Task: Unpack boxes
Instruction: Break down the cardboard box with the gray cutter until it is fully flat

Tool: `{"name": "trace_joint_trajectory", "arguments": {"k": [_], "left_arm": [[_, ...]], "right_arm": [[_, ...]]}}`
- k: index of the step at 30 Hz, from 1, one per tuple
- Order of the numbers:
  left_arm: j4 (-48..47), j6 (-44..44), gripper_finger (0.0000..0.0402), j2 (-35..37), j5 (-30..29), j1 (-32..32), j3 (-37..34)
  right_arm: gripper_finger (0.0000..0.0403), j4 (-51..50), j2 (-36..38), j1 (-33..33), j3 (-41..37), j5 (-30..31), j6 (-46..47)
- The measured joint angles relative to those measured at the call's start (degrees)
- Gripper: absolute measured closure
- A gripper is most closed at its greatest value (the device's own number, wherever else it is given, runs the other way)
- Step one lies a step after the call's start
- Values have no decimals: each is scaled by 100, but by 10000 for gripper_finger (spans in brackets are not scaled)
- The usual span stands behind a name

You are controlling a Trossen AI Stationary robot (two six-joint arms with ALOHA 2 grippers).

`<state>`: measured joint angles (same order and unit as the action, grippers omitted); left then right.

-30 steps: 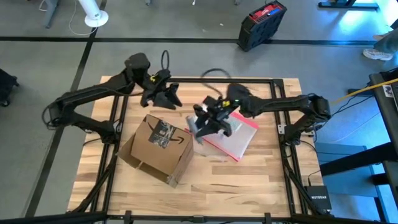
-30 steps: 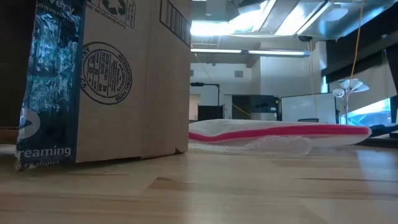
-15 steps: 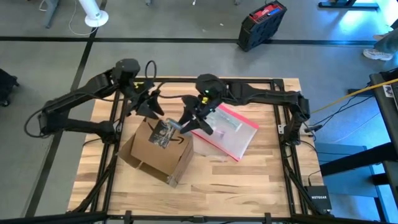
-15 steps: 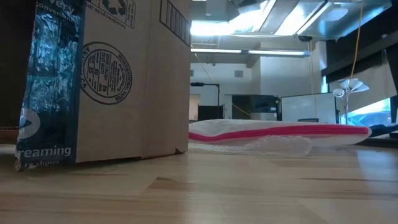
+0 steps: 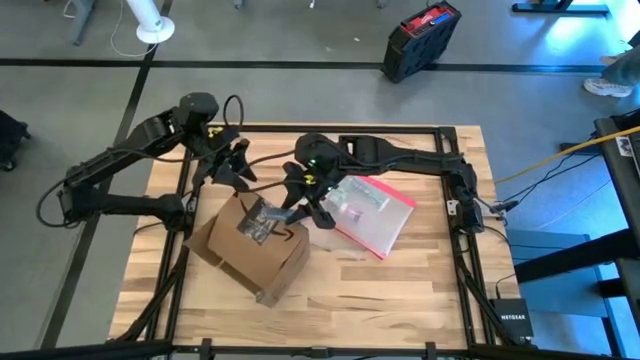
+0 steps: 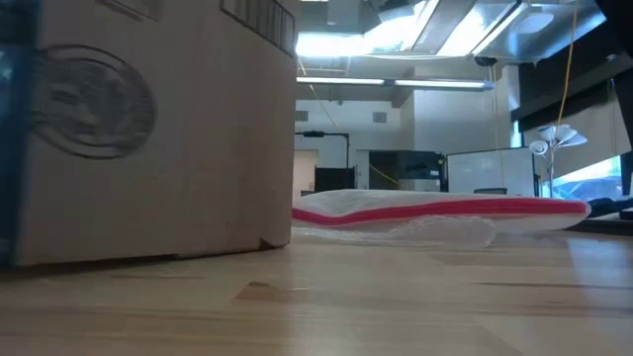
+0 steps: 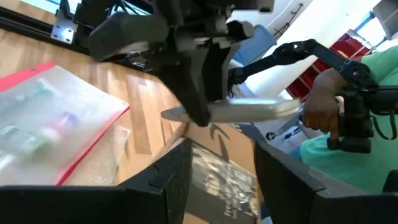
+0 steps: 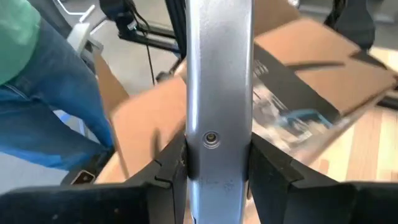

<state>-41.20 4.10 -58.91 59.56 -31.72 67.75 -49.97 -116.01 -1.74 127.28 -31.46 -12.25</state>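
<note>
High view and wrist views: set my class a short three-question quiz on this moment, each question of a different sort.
1. True or false: the pouch lies inside the box.
2. What does the right gripper hold? A: a silver tool. B: the pouch. C: nothing.
3. Fill in: the gripper with its fingers apart and nothing between them is the ____ one.

Key
1. False. The pouch lies on the table beside the box.
2. A. The tool is clamped between its fingers, over the box.
3. Left. The left gripper hangs above the box's far edge.
</note>
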Motion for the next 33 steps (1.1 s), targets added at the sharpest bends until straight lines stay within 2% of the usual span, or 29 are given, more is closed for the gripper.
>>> {"name": "trace_joint_trajectory", "arguments": {"k": [4,9,15,20,26,33], "left_arm": [[-3,-55,237,-19,-8,-59,0],[-171,-164,237,-21,-21,-75,0],[-1083,-566,237,-10,-23,-51,0],[-1585,-627,237,133,-92,-13,0],[-2067,-719,237,471,-699,-22,0],[-2830,-288,237,714,-847,-20,0]], "right_arm": [[278,-198,-9,-18,-1,90,-114],[273,-739,-9,8,-4,571,-614],[272,-1215,-7,70,-4,1260,-996],[272,-1345,56,59,-4,1447,-870],[272,-1600,201,59,-4,1545,-732],[272,-2371,426,66,-7,1490,-614]]}}
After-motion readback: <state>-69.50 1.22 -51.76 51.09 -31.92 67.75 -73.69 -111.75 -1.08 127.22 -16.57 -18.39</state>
